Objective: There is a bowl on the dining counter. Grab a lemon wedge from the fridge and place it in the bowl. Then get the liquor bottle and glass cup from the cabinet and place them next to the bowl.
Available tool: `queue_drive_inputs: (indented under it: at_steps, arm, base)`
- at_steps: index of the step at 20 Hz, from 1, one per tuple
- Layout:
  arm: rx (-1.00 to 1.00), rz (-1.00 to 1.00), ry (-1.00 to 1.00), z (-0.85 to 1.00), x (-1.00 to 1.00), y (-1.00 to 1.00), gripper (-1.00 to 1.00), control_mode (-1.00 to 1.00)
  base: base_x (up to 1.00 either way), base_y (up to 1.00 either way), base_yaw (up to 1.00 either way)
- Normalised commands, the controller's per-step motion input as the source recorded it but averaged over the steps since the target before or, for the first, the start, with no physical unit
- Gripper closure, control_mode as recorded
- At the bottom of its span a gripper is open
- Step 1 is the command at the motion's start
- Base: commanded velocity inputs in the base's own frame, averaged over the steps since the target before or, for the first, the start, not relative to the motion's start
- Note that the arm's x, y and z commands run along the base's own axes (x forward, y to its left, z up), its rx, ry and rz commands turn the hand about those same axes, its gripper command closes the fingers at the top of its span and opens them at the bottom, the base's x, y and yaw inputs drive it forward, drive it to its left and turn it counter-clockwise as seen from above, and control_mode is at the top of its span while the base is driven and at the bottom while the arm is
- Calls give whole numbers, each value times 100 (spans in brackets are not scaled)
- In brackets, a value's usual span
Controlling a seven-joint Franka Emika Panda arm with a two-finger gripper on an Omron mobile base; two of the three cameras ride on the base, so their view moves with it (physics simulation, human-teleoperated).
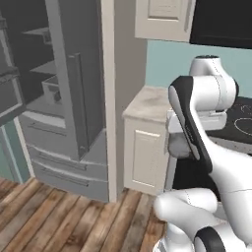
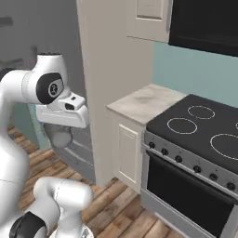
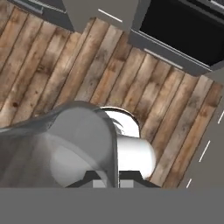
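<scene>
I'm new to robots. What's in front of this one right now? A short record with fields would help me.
room: simulated kitchen, wooden floor
fridge: grey steel, at left, both upper doors open, shelves showing
counter: small beige stone top over a cream cabinet, between the fridge side and the stove
stove: black cooktop, knobs along the front, oven below
claw: shut on a grey round object, pointing down at the floor
lemon wedge: cannot tell from here

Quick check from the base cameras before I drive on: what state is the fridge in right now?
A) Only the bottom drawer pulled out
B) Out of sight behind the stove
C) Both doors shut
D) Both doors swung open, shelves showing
D: in the left base view the fridge stands with both doors swung open, its inner shelves showing, while the drawers below sit closed.
</scene>
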Motion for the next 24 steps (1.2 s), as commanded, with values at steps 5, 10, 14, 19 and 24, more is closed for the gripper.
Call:
queue_drive_inputs:
  at_steps: [5,10,14,19,24]
  arm:
    - [0,0,0,0,0,0,100,100]
    - [0,0,0,0,0,0,100,100]
    - [0,0,0,0,0,0,100,100]
    - [0,0,0,0,0,0,100,100]
    - [0,0,0,0,0,0,100,100]
  base:
    - [-28,56,92]
    - [-9,53,90]
    - [7,36,84]
    - [71,6,61]
    - [100,-2,18]
